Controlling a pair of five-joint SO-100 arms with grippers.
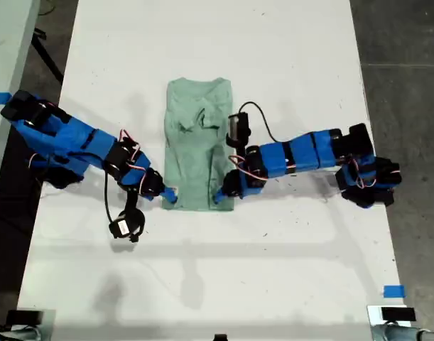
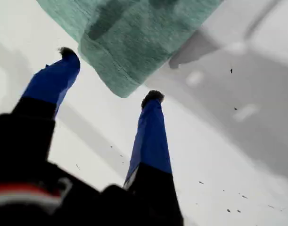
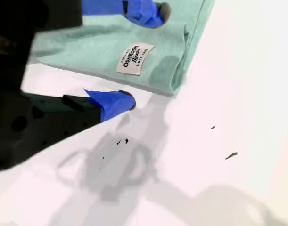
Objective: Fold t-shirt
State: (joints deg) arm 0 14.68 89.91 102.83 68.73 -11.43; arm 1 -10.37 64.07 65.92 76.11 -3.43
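Two fingers of my first gripper [image 2: 111,74] are standing wide apart, holding nothing, and one corner of the t-shirt [image 2: 134,37] is poking into the gap between their tips. My second gripper [image 3: 144,55] is gaping too and gripping nothing. One of its blue fingers [image 3: 148,12] is hanging over the cloth, and the other is hovering over the white table [image 3: 238,70] just beside the hem. A small white label [image 3: 135,58] is showing on the cloth between those two fingers. In the exterior view, my first gripper [image 1: 167,193] is reaching in from the exterior view's left to the shirt's lower corner on that side. My second gripper [image 1: 220,195] is reaching in from the exterior view's right to the other lower corner. The t-shirt [image 1: 199,142] is lying flat in the middle of the table [image 1: 273,270] as a long narrow strip. Its sides are folded in and its neck is pointing toward the top of the exterior view. Some wrinkles are bunching up near its middle. A bit of blue tape [image 1: 393,291] is sticking to the table near the exterior view's lower right corner.
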